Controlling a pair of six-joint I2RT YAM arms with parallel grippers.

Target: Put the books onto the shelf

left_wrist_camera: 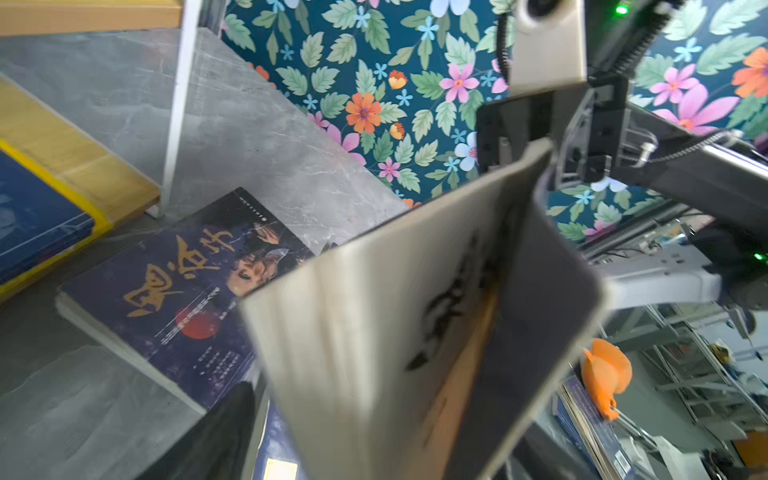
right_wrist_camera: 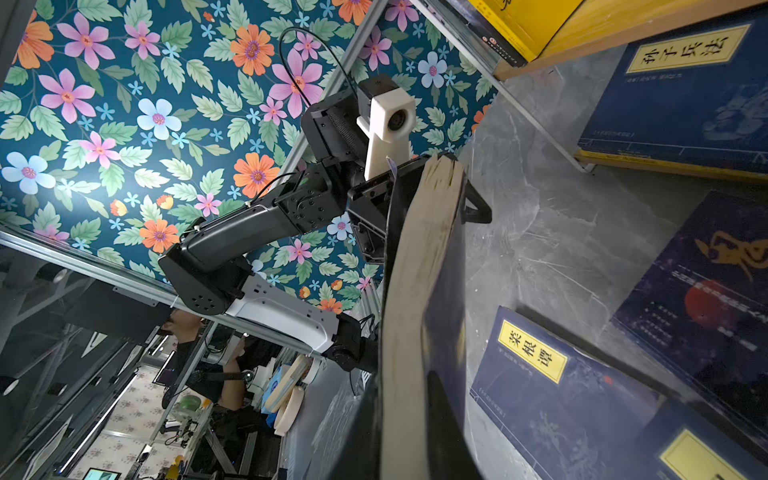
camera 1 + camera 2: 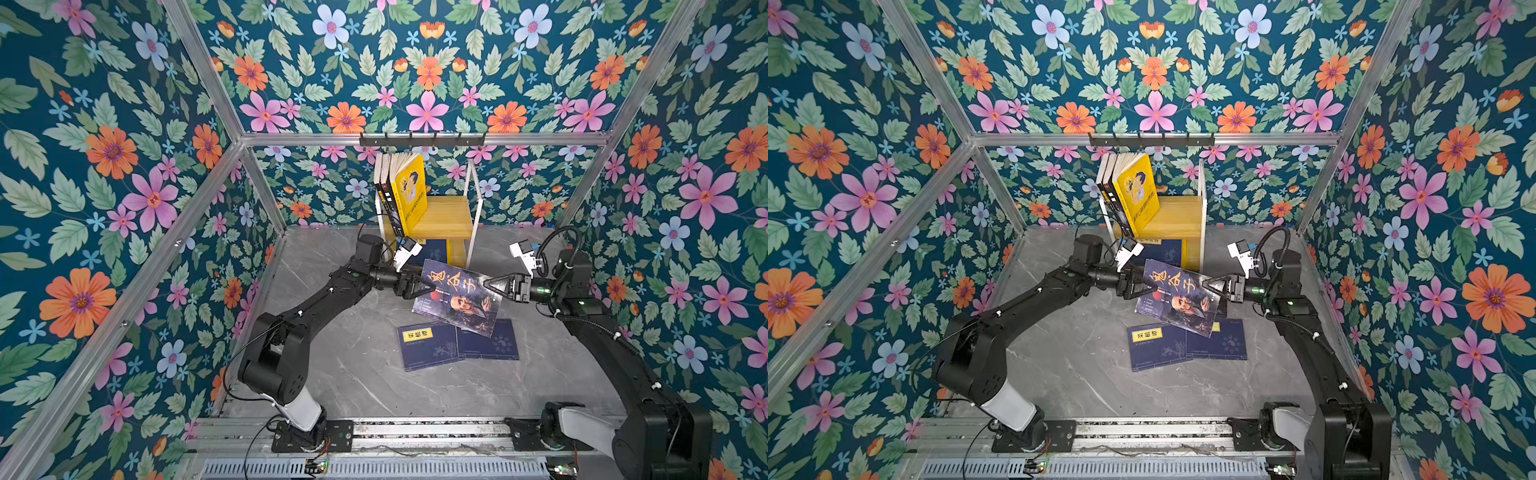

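Both top views: right claw (image 3: 487, 286) clamps the portrait paperback (image 3: 457, 299); left claw (image 3: 413, 286) straddles its opposite edge, jaws spread. Probably light and floppy; best held near the spine.

Light: bright, even, from above in both top views.
Shadows: soft and small on the worktop (image 3: 353, 382).
Blur: raised book (image 1: 353, 353) is smeared and unsharp in left wrist view.
Glare: pale patch on flowered wall (image 2: 58, 195).
Edges: wide-angle stretch toward the corners.

Robotics laboratory test cell: aluminium frame (image 3: 291, 139) carrying floral-printed panels (image 3: 415, 62), arm mounting rail (image 3: 428, 430); beyond, metal racking (image 1: 685, 374) and person (image 2: 199, 365) beside monitor (image 2: 102, 473).
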